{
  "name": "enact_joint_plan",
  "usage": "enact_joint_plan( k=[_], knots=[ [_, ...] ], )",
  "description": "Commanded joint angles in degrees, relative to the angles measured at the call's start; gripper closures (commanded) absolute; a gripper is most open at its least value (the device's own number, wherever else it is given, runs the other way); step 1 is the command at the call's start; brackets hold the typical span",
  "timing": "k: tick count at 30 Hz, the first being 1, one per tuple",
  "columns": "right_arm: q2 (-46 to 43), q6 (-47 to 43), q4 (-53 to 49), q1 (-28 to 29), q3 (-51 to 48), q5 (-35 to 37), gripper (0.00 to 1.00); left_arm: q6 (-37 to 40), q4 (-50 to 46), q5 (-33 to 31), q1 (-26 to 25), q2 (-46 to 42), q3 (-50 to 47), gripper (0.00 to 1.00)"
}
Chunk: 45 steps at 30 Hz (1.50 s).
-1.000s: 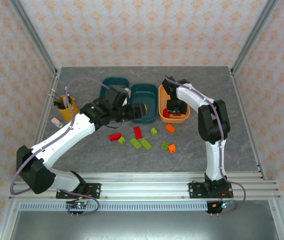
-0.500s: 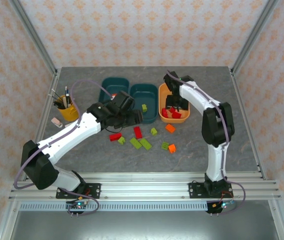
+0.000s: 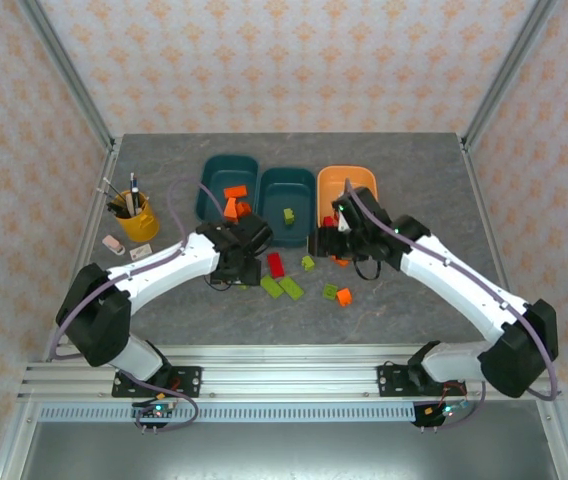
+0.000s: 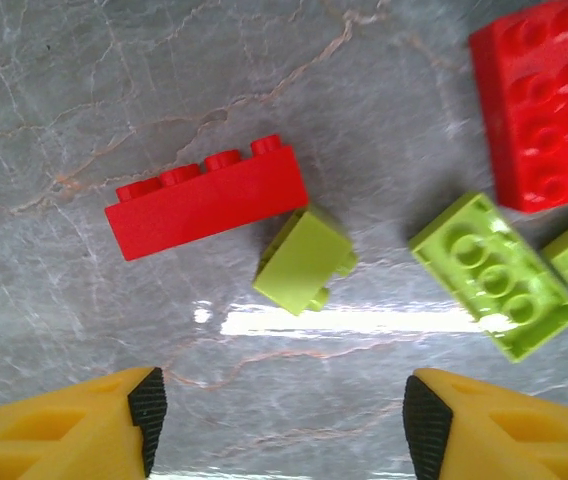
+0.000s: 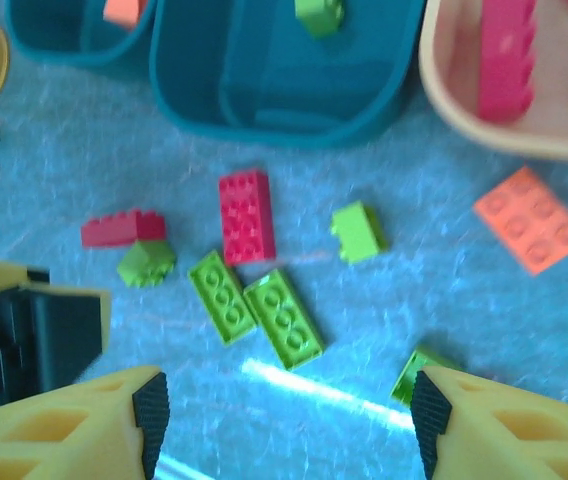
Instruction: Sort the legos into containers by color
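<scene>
Left gripper hangs spread over the lime wedge, which lies centrally on the table, toward its near edge. The wedge touches a red brick, so closing could pinch or drag both.

two teal tubs — one orange tub

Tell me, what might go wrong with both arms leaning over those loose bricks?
1. The open left pincer hangs over a red brick that appears to touch a small lime green brick. Closing might catch or shove both, mixing colours.
2. The right pincer, also open, hovers to the right of that patch, and the left pincer sits close beside it in the right wrist view. The two could bump.
</scene>
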Motion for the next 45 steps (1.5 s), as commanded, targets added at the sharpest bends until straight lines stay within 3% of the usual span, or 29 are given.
enact_joint_plan(
  k=[1,5,15,27,33,38,45],
  knots=[
    [-3.79,4.65,7.07,0.16,-4.57,-7.32,0.30,8.78,2.30,0.83,1.37,1.58,-1.72,0.38],
    [-7.25,6.59,9.37,0.16,-7.93,-11.66,0.25,11.10,4.47,1.69,2.38,4.25,-2.32,0.38],
    [-8.96,9.14,8.97,0.16,-8.63,-10.11,0.23,13.27,7.87,2.66,3.10,10.97,-0.92,0.44],
    [-9.12,9.50,7.50,0.16,-8.59,-8.87,0.24,15.20,9.93,2.93,3.37,14.98,1.18,0.66],
    [-9.37,8.50,5.86,0.16,-7.25,-6.82,0.27,13.53,6.95,2.49,3.19,10.13,1.24,0.74],
    [-10.86,8.56,3.71,0.16,-3.93,0.27,0.28,11.47,-0.29,2.87,3.63,3.98,8.65,0.75],
    [-7.78,10.13,3.87,-0.32,1.26,6.45,0.28,12.48,-6.45,2.79,4.98,13.80,28.09,0.74]
  ],
)
